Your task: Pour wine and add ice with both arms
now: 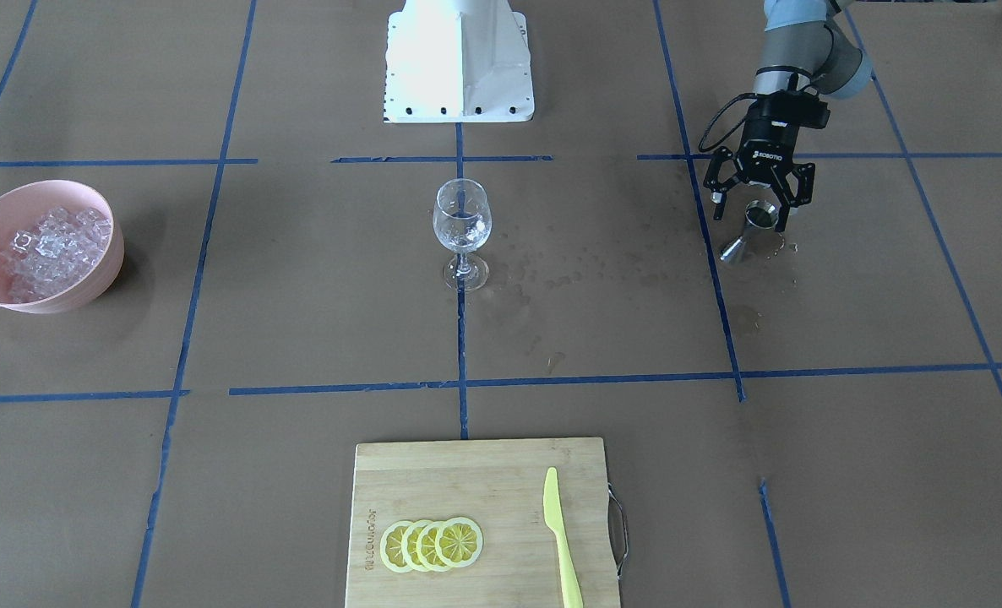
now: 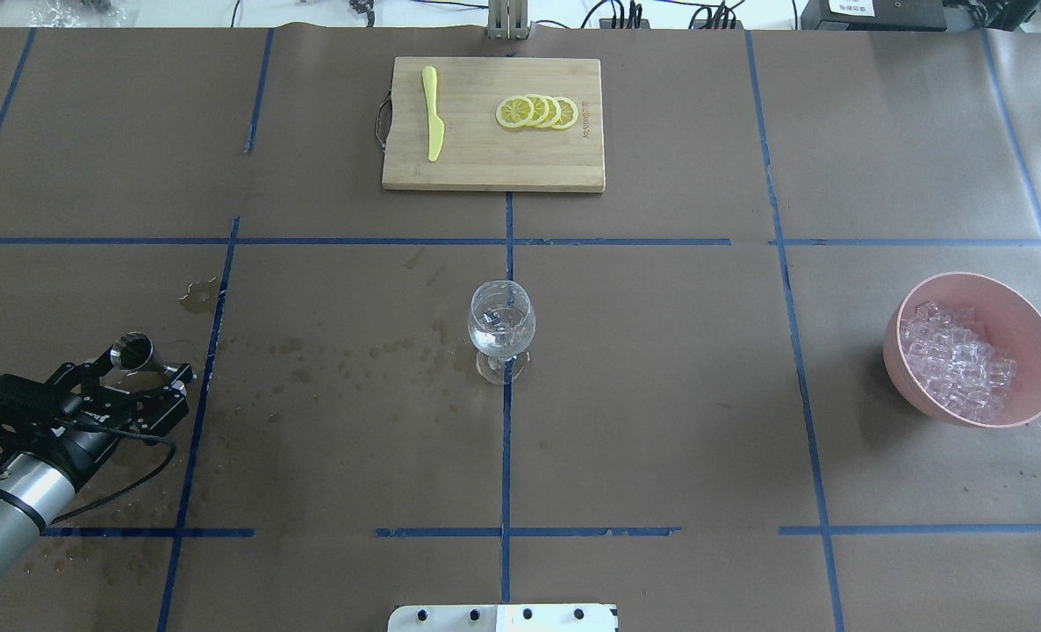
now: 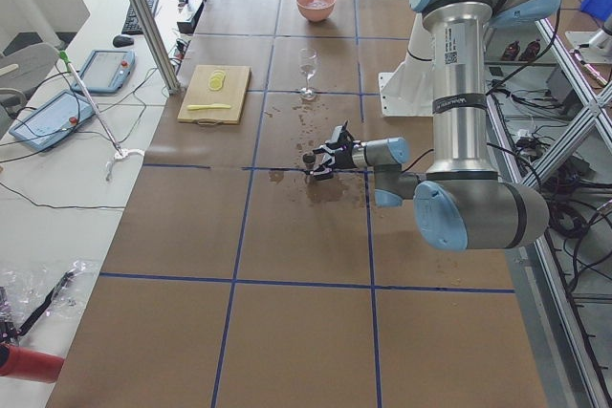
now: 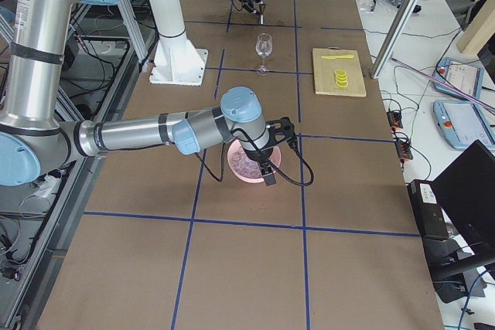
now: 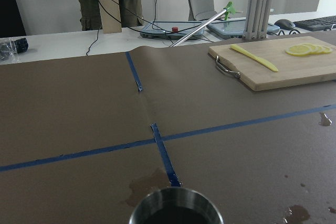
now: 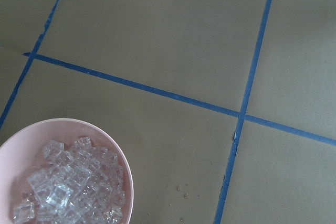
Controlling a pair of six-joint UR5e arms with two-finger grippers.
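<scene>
**Two jobs, one half done: wine in the glass, ice in its bowl**

Some wine (image 2: 501,341) sits low in the wine glass (image 1: 462,233). The glass stands upright at the centre of the paper-covered table (image 2: 661,395), long axis vertical, mouth up. In the overhead view, wet spots (image 2: 345,351) trail from its foot toward 9 o'clock, out to the steel jigger (image 1: 753,235). The jigger is also upright, with its open cup up. The left gripper (image 1: 750,219) hangs at the jigger with jaws spread wide, a finger on either side and no visible grip on it.

The ice (image 2: 955,364) is heaped in the pink bowl (image 2: 1031,338) at 3 o'clock from the glass, well apart from it. The heap has no long axis, and the bowl opens upward. The right gripper (image 4: 267,169) shows only in the side view from the robot's right, above the bowl. Its jaws are apart.

Pouring looks unfinished, so ice is not the only step left. I judge three risks:
- Glassy cubes could slip from two fingers on the way across.
- A cube released from high up could splash wine out or rock the tall, narrow-footed glass.
- The left fingers, closing in, could clip the jigger and tip it.

A bamboo cutting board (image 2: 468,167) with lemon slices (image 2: 538,111) lies at 12 o'clock, away from both paths.
</scene>
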